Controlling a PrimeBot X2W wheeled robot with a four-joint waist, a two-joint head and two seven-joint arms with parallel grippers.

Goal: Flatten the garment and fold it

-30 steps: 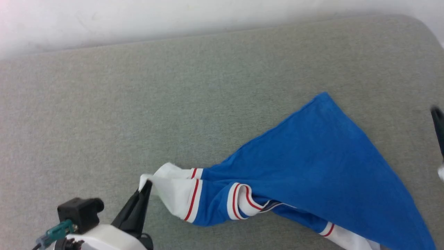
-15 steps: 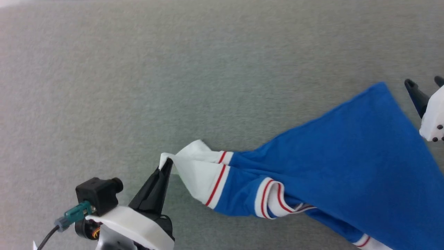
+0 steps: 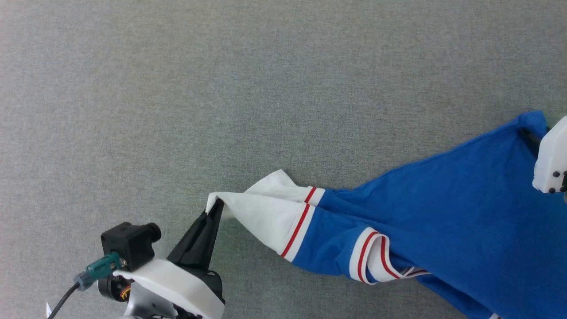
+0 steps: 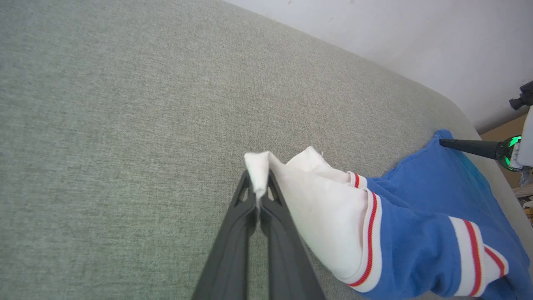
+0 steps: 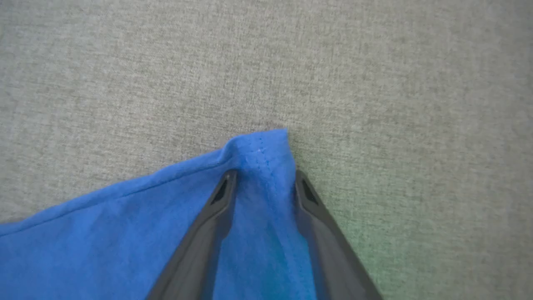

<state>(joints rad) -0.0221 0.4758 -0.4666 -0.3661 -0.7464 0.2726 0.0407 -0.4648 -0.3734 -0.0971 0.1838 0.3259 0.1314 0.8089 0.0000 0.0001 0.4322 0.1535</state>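
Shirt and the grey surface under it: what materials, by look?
The garment: soft matte knit, likely cotton jersey. It drapes in loose folds, and the hem stitching and striped trim show. The surface: grey-green woven upholstery cloth, matte, with a fine heathered weave. Probably padded, given its rounded edge.
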